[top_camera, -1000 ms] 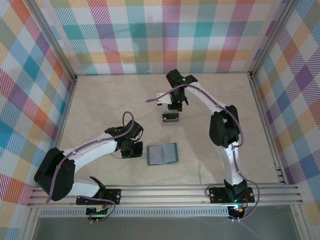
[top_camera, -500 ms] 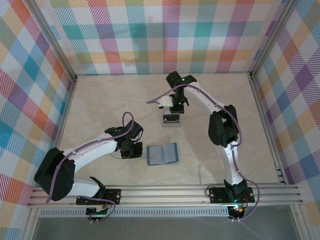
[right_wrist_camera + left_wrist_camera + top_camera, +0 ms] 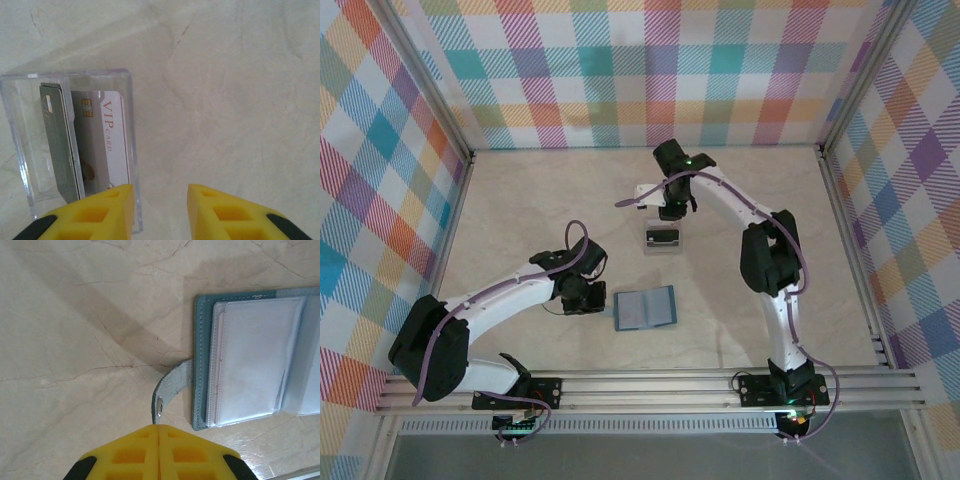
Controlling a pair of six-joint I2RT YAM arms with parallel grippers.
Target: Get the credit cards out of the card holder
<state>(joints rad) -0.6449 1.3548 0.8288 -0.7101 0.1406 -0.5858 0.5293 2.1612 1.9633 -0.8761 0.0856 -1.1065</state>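
Two yellow fingers of our right gripper (image 3: 160,200) have just parted and hold nothing; left of them the cards (image 3: 102,150), one matte grey, one glossy white, stand in a clear rigid tray (image 3: 131,100). Our left gripper (image 3: 159,432) stays clamped together, empty; ahead lies the holder (image 3: 250,355), teal, stitched, its soft sleeves seemingly emptied, but we judge the job not yet done

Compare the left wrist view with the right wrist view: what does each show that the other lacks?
Left wrist: the open teal card holder, its side tab, and the left gripper with jaws shut. Right wrist: a clear tray holding a grey card and a white VIP card, and the right gripper with jaws apart. Shared: the pale marbled tabletop.
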